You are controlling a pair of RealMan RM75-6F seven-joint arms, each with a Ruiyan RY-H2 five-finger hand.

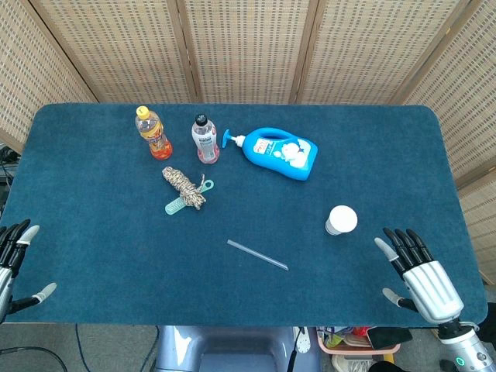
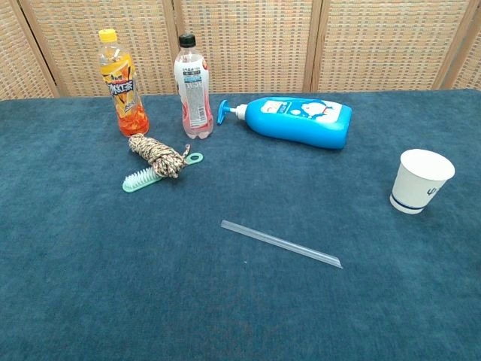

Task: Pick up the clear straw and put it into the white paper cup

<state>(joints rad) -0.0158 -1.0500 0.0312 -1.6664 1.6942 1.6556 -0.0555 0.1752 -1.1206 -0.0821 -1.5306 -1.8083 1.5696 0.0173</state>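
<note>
- My main worry is the straw (image 1: 257,254) itself: it lies flat on the blue table mat (image 1: 93,232), thin and see-through, so I expect my fingers could roll it away or press it into the pile instead of getting under it.
- The paper cup (image 1: 340,220) stands upright and looks light; I judge a clumsy sweep of the arm, or the straw's end catching the rim, could tip it.
- From the straw's middle, the cup sits at about 2 o'clock in the head view, near but apart.
- My right hand (image 1: 417,275) hovers over the table's near right edge, fingers spread and holding nothing; the straw is at roughly 9 o'clock from it, well apart, with the cup between at about 10 o'clock.
- My left hand (image 1: 15,260) shows only partly at the left edge, fingers apart and empty; the straw lies at 3 o'clock, far off.
- I'd reach with the right.
</note>
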